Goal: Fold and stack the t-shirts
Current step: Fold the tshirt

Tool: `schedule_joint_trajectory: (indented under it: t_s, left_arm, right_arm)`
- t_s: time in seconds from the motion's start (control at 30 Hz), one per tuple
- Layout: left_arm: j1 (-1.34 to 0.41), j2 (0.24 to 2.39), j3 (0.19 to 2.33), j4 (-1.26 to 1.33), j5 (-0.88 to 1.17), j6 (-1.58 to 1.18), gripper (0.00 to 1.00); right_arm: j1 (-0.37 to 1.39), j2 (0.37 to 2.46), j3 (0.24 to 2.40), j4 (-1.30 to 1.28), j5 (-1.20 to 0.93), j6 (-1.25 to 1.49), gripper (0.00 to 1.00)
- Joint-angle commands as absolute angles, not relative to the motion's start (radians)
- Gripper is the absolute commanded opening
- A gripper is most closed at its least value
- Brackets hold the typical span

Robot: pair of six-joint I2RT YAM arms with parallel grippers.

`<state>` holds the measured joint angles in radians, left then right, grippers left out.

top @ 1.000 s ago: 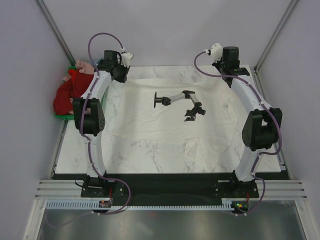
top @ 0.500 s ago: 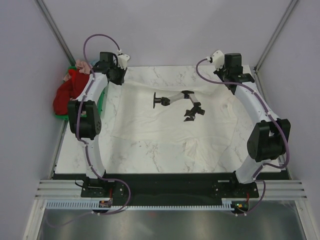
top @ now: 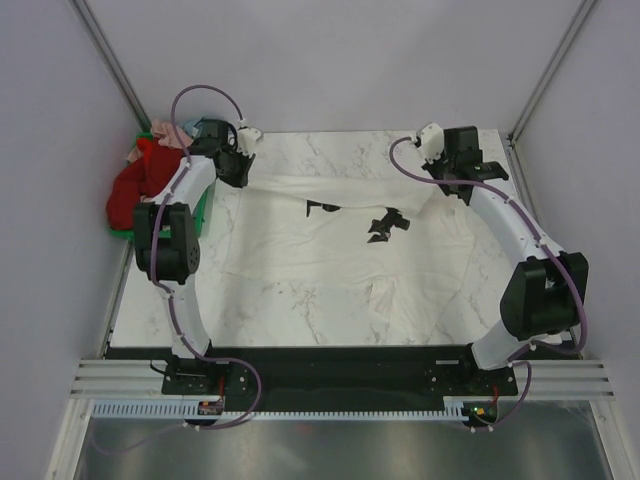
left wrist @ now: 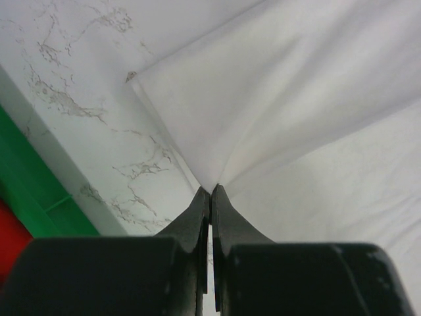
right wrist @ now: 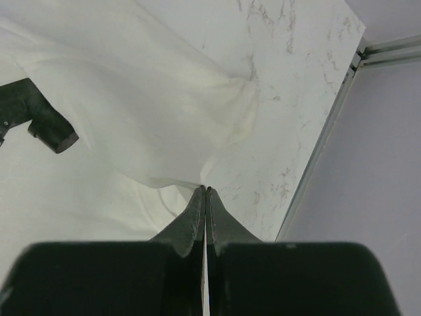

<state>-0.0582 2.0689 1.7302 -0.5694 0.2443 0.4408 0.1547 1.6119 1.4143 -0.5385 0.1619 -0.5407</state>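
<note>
Cream-white t-shirt (top: 330,255) lies spread across the marble table (top: 290,320), its far edge pinched near both corners: the left gripper (left wrist: 210,191) and the right gripper (right wrist: 206,189) are each clamped tight on a fold of cloth. You would do well to carry both corners toward the near hem level and together, keeping the edge taut so the crease lands straight.

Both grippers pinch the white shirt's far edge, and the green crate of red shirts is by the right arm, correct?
No. The top view shows the green crate beside the left arm. The left gripper and right gripper do pinch the white shirt.
</note>
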Motion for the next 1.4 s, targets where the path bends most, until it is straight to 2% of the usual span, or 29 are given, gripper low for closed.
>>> schedule_joint_trajectory:
  t_s: [0.0,0.17,0.2,0.23,0.27,0.37,0.47,0.7,0.73,0.8,0.83,0.97,1.37]
  left_arm:
    - [-0.043,1.982,1.701,-0.541,0.233,0.482,0.02]
    - [-0.041,1.941,1.614,-0.572,0.218,0.503,0.02]
    - [-0.041,1.934,1.603,-0.603,0.213,0.505,0.02]
    - [-0.04,1.925,1.591,-0.613,0.209,0.508,0.04]
    - [-0.038,1.919,1.586,-0.618,0.204,0.503,0.19]
    - [-0.038,1.922,1.623,-0.62,0.213,0.488,0.3]
    - [-0.04,2.009,1.754,-0.64,0.215,0.469,0.38]
    - [-0.04,2.311,2.192,-0.84,0.175,0.448,0.41]
    - [-0.04,2.334,2.251,-0.854,0.164,0.445,0.46]
    - [-0.038,2.364,2.267,-0.865,0.164,0.445,0.53]
    - [-0.034,2.368,2.267,-0.865,0.185,0.446,0.6]
    - [-0.012,2.391,2.275,-0.864,0.277,0.413,0.74]
    - [-0.002,2.468,2.332,-0.864,0.353,0.322,0.77]
  right_arm:
    - [0.155,1.548,1.388,-0.564,0.129,-0.499,0.0]
    - [0.163,1.491,1.404,-0.713,0.054,-0.466,0.0]
    - [0.164,1.483,1.405,-0.73,0.051,-0.456,0.06]
    - [0.166,1.477,1.42,-0.758,0.046,-0.446,0.28]
    - [0.164,1.473,1.43,-0.762,0.055,-0.437,0.32]
    - [0.164,1.517,1.483,-0.736,0.078,-0.437,0.37]
    - [0.152,1.619,1.558,-0.693,0.101,-0.449,0.38]
    - [0.023,1.909,1.825,-0.672,0.043,-0.376,0.37]
    - [0.005,1.969,1.847,-0.673,0.037,-0.371,0.37]
    - [-0.026,2.025,1.914,-0.683,0.031,-0.362,0.39]
    - [-0.043,2.076,1.939,-0.701,0.017,-0.359,0.4]
    - [-0.08,2.157,2.013,-0.732,-0.043,-0.35,0.46]
    - [-0.144,2.302,2.094,-0.732,-0.133,-0.33,0.49]
